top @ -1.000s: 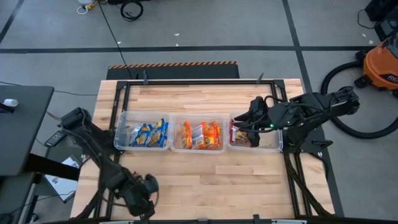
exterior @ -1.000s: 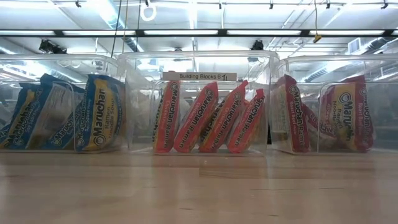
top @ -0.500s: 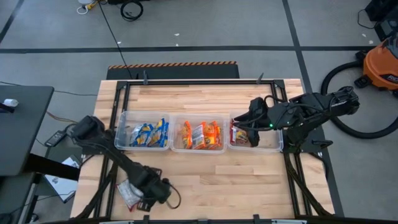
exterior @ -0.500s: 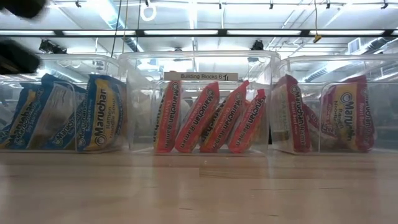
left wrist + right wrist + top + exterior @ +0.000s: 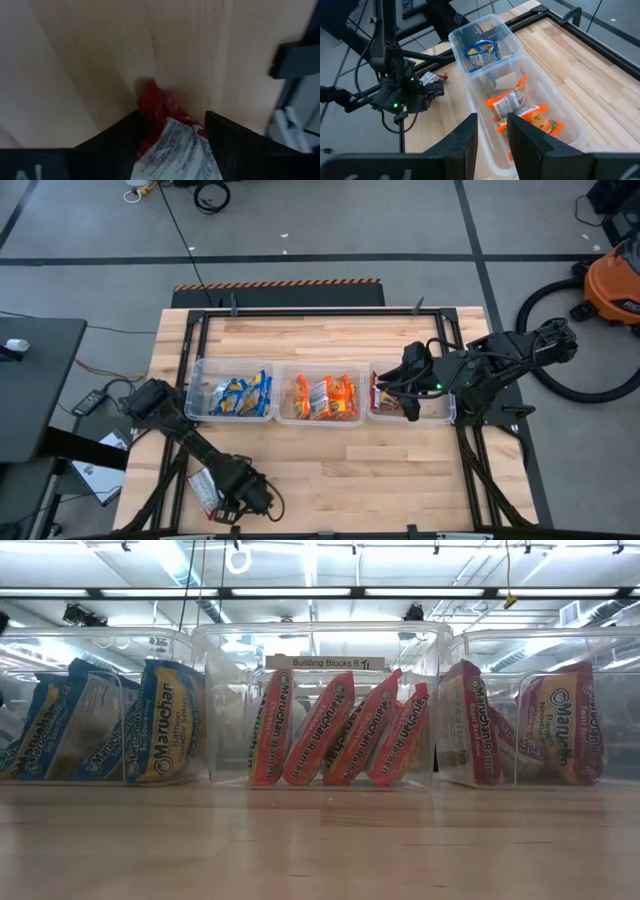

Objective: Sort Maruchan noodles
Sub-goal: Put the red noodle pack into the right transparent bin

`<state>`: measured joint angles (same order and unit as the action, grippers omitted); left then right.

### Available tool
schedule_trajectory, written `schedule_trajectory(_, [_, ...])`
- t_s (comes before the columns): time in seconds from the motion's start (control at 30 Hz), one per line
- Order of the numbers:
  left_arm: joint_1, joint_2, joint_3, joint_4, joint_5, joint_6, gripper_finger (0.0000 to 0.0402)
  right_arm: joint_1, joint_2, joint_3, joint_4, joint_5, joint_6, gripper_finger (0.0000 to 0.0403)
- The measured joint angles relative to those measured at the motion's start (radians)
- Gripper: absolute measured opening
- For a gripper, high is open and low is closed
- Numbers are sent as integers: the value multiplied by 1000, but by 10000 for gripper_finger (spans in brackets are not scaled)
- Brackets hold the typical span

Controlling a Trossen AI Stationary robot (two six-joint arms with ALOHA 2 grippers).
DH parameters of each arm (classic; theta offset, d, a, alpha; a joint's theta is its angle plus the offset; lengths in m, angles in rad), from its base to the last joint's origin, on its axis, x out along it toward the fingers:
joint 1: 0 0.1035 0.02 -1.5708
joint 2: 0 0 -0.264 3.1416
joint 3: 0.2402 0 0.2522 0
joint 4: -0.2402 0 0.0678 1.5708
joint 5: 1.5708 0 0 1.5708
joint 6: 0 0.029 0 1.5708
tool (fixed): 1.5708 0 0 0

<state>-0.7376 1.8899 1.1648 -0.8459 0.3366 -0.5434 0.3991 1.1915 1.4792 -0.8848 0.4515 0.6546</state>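
A red-and-white noodle packet sits near the table's near left corner, and my left gripper is part open around it; the left wrist view shows the packet filling the gap between the fingers. My right gripper hovers over the right bin of red packets, open by a narrow gap and holding nothing. Blue packets stand on edge in the left bin, orange ones in the middle bin. My left gripper has the red-and-white packet between its two open fingers, at the silver-white part. The red end sticks out past the fingertips over the wood. The packet still lies on the table.
Three clear bins stand side by side across the table's middle. Bare wood lies in front of them and more behind. A black frame rail runs along the far edge. An orange shop vacuum stands off the table's right.
My left arm has swung its upper part toward the table's near right while its gripper stayed near the near left corner. The red-and-white packet, not visible a second ago, now shows beside the gripper.
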Motion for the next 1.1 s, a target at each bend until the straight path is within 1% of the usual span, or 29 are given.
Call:
schedule_trajectory(0.1, [-21,8,0,2,-26,-1,216,0,0,0,0,4,-1,110])
schedule_trajectory(0.23, [-36,8,0,36,-51,-3,175,0,0,0,0,16,-2,110])
schedule_trajectory(0.33, [-43,9,1,39,-67,-13,129,0,0,0,0,19,-2,110])
schedule_trajectory(0.5, [-52,10,1,42,-88,-14,26,0,0,0,0,19,-3,110])
schedule_trajectory(0.53, [-52,10,1,38,-84,-17,15,0,0,0,0,19,-3,110])
schedule_trajectory(0.67, [-51,-17,12,-14,-78,-29,13,0,0,0,0,19,-3,110])
schedule_trajectory(0.77, [-38,-68,69,-57,-80,-40,12,11,0,0,3,19,-3,110])
schedule_trajectory(0.8, [-31,-88,91,-73,-95,-52,12,19,0,0,11,19,-3,110])
schedule_trajectory(0.9, [-7,-156,162,-85,-189,-109,11,51,11,0,66,20,-31,110])
schedule_trajectory(1.03, [26,-256,256,-85,-302,-211,10,101,34,0,140,29,-151,110])
schedule_trajectory(1.1, [36,-297,306,-78,-345,-244,10,125,43,0,170,56,-217,110])
